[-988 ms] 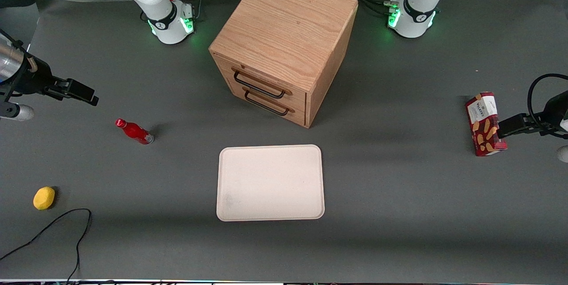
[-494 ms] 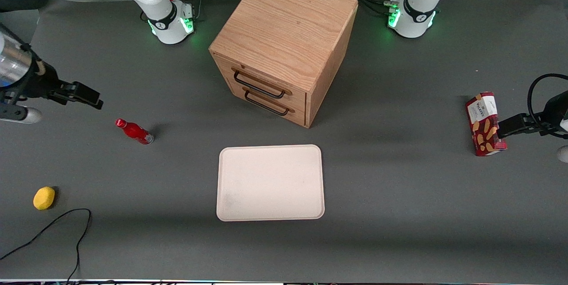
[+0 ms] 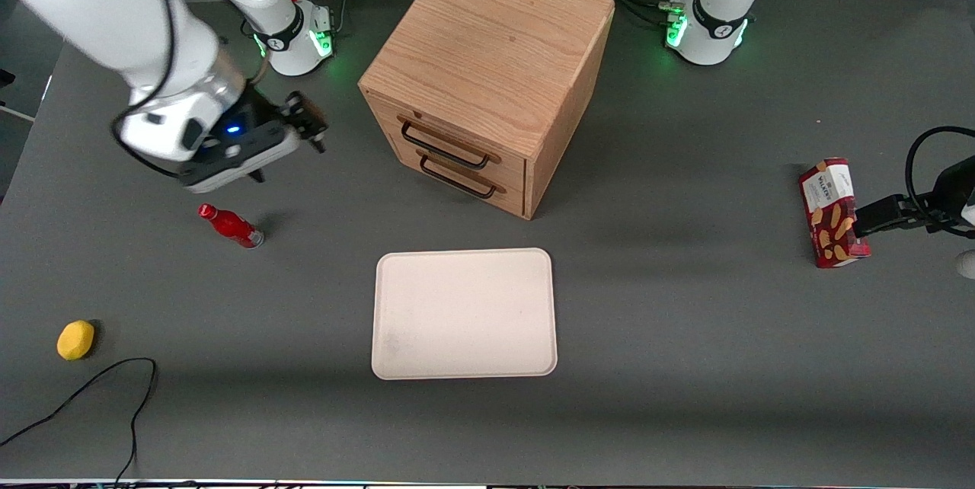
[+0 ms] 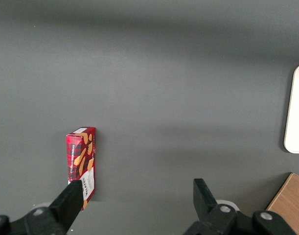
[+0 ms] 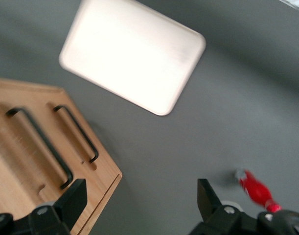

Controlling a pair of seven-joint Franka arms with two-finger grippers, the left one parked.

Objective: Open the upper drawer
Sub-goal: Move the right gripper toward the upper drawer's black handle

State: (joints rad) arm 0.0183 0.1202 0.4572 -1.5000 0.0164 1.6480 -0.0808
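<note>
Gripper: upper left of the front frame, in the air beside the cabinet and short of it, toward the working arm's end; fingers spread wide in the wrist view, nothing between them, touching nothing.
Upper drawer: upper centre of the front frame, topmost of two fronts on the oak cabinet; appeared fully shut, flush with the cabinet face, though the angle was steep.
Upper handle: thin black wire bar across the drawer front, untouched.
Lower drawer: just under the upper one, same black bar, also shut.
Tray: cream, flat on the table, centre of the front frame, nearer the front camera than the cabinet, apart from it.
Red bottle: standing upright, left of centre in the front frame, below the gripper in the picture.
Yellow object: lower left of the front frame, by a black cable.
Biscuit box: right edge of the front frame, toward the parked arm's end.
</note>
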